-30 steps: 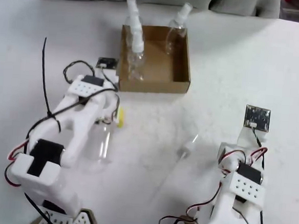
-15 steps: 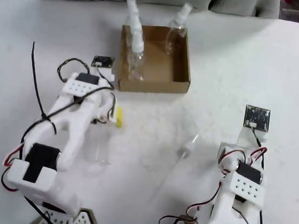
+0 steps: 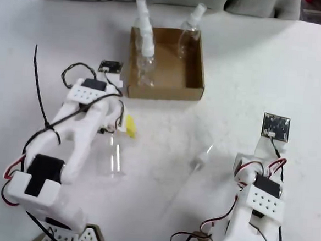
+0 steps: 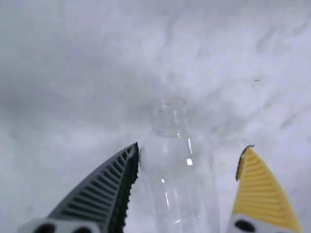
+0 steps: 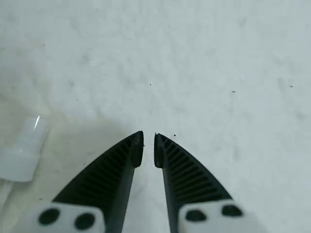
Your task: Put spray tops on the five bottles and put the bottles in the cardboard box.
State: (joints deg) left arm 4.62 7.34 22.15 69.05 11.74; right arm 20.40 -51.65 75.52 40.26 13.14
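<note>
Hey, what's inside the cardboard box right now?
Clear bottles with white spray tops stand in the cardboard box: one at a far corner, overlapping ones along one side wall. Their overlap hides the exact count.

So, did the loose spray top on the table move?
No. The spray top lies in the same spot as before, just as far from the cardboard box.

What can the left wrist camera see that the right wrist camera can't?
Left wrist view: a capless clear bottle between the open gray and yellow jaws of the left end effector. Right wrist view: a white spray top lying off to one side of the right end effector, whose jaws are almost closed. Both: the white table.
</note>
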